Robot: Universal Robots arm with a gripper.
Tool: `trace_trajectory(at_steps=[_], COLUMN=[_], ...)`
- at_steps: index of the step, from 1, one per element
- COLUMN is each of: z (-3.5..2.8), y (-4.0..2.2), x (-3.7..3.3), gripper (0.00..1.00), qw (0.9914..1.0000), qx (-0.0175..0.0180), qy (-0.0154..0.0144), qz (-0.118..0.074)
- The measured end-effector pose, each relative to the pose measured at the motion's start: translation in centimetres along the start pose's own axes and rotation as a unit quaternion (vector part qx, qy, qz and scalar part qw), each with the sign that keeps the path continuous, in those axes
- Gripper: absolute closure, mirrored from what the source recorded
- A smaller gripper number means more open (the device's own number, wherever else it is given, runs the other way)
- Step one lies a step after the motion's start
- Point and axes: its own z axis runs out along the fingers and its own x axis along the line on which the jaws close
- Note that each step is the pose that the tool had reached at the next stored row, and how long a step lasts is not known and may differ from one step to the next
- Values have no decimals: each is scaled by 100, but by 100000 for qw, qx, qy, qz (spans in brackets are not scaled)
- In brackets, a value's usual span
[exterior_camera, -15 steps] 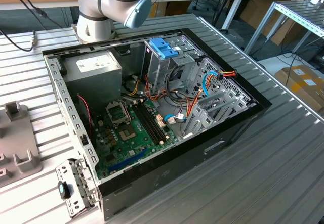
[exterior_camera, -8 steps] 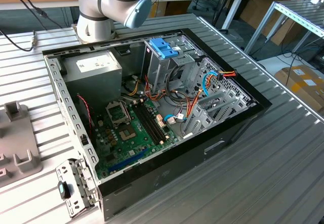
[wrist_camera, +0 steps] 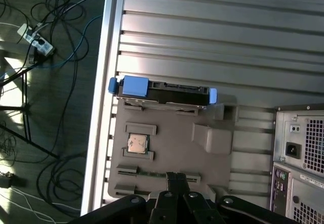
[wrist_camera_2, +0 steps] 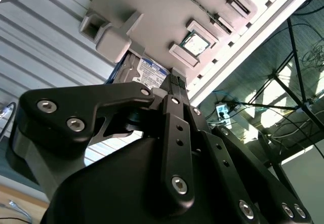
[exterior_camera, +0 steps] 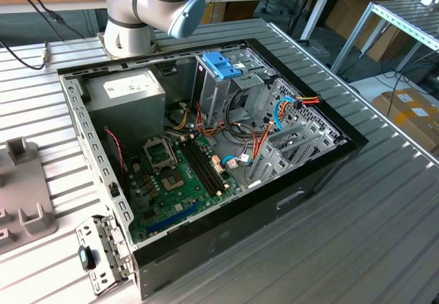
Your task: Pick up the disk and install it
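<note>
The disk [wrist_camera: 167,93] is a dark drive in a bright blue carrier, standing on edge in a slot at one side of a grey fixture plate [wrist_camera: 172,148]. In the second wrist view its labelled face [wrist_camera_2: 150,72] shows just beyond the fingertips. My gripper [wrist_camera: 175,176] hovers over the fixture, a short way off the disk and not touching it. Its black fingers [wrist_camera_2: 174,82] are pressed together with nothing between them.
The open computer case [exterior_camera: 322,173] lies on the ribbed metal table [exterior_camera: 384,235], with a metal drive cage topped by a blue clip [exterior_camera: 223,64]. A processor chip [wrist_camera: 137,143] sits in the fixture. The case's rear panel [wrist_camera: 301,153] stands beside the fixture. Cables and a power strip [wrist_camera: 35,39] lie on the floor past the table edge.
</note>
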Motion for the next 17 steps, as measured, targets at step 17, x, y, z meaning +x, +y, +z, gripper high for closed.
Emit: trace_trajectory(at_steps=[17], z=[0], y=[0], x=[0], gripper=[89], qw=[99988], qx=[-39], qy=[68], qz=[-1553])
